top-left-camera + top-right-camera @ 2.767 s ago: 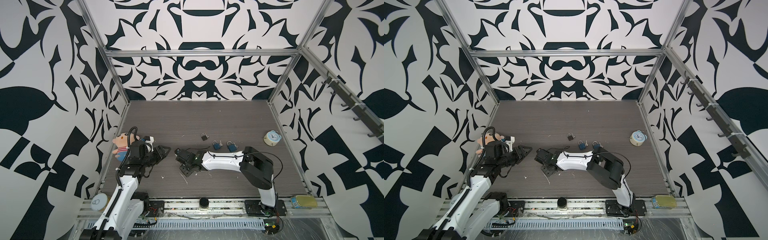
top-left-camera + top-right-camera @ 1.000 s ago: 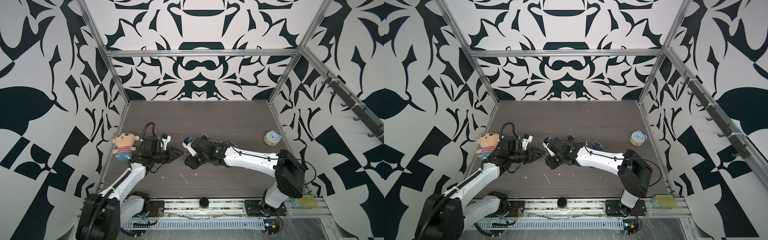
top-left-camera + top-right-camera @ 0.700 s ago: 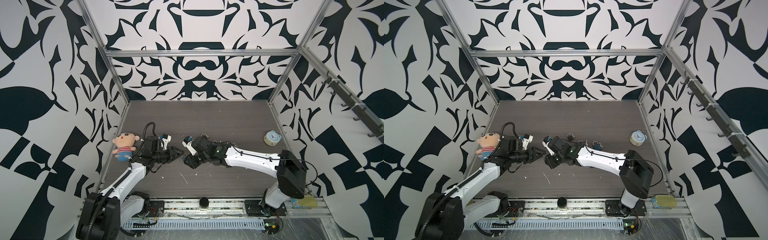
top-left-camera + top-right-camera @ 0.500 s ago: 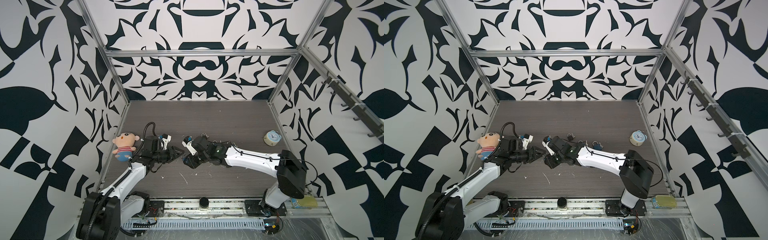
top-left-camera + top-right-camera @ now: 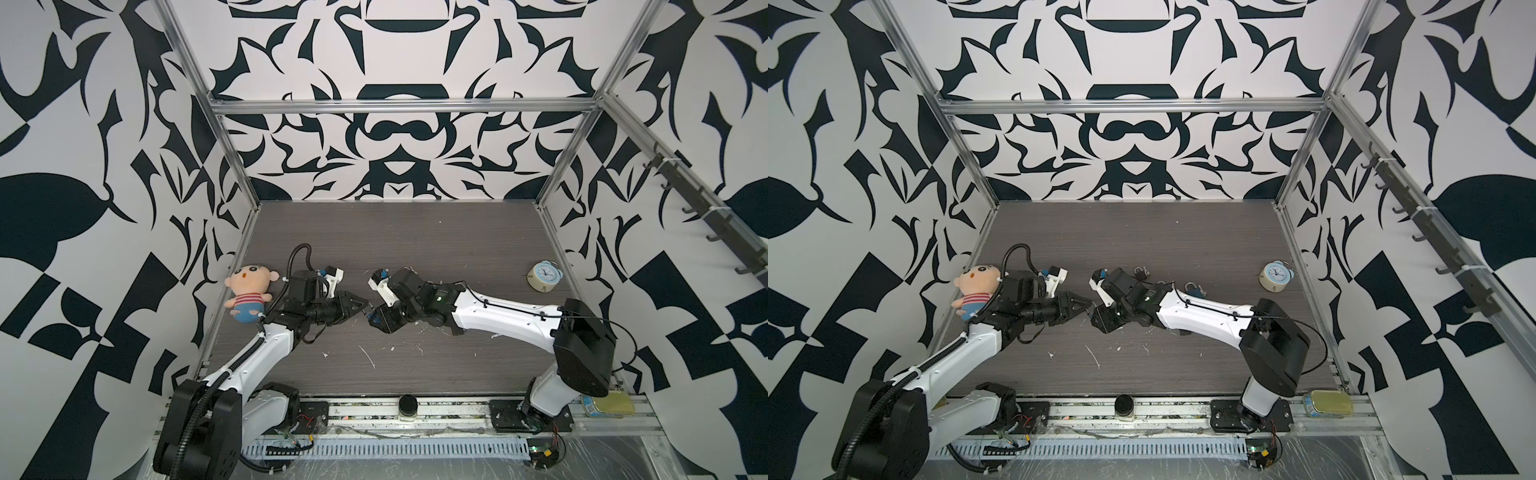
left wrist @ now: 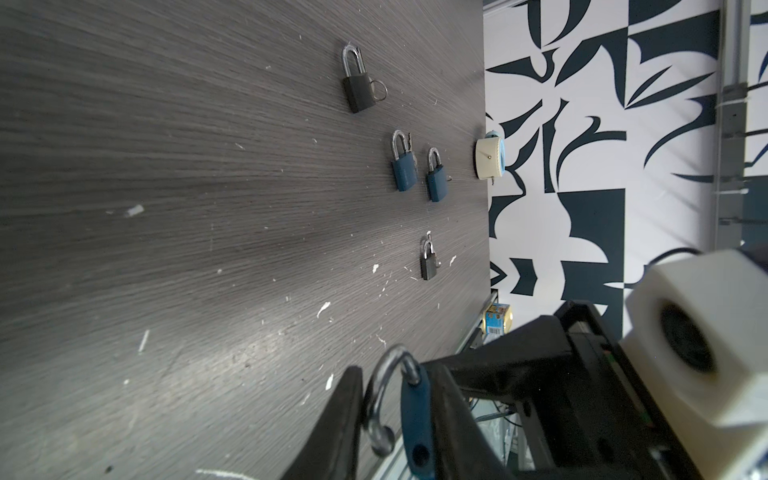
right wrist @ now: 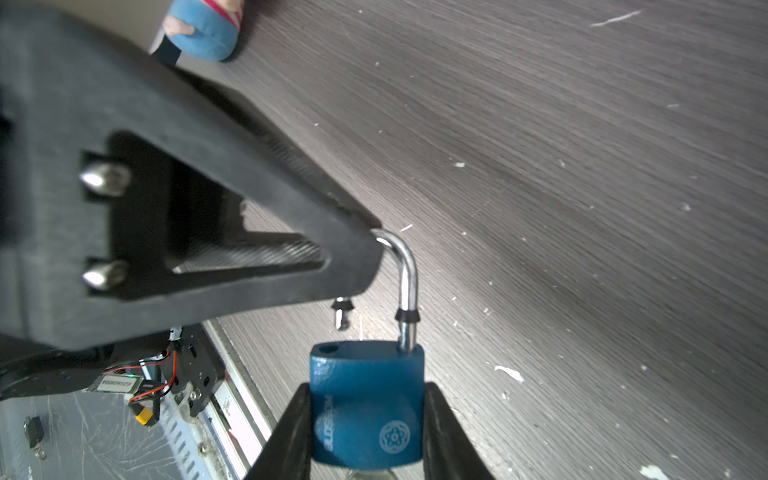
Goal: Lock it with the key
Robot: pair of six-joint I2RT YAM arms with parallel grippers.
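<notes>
A blue padlock [image 7: 365,415] with its silver shackle [image 7: 405,270] swung open is held by the body in my right gripper [image 7: 368,390], a little above the table's middle. A sliver of silver metal shows under the body; I cannot tell whether it is the key. My left gripper [image 6: 395,399] meets it from the left, with a finger on either side of the shackle [image 6: 384,390], clear of the blue body. In both top views the two grippers [image 5: 362,305] [image 5: 1090,309] touch tip to tip.
Two black padlocks [image 6: 357,93] [image 6: 429,262] and two blue ones [image 6: 403,170] [image 6: 436,180] lie behind the right arm. A small clock [image 5: 544,277] stands at the right wall, a plush doll [image 5: 249,293] at the left wall. A jar [image 5: 407,402] and a tin [image 5: 609,404] sit on the front rail.
The left arm has moved in towards the right one, which has lifted the padlock. Over the last second the left jaws have narrowed around the shackle.
</notes>
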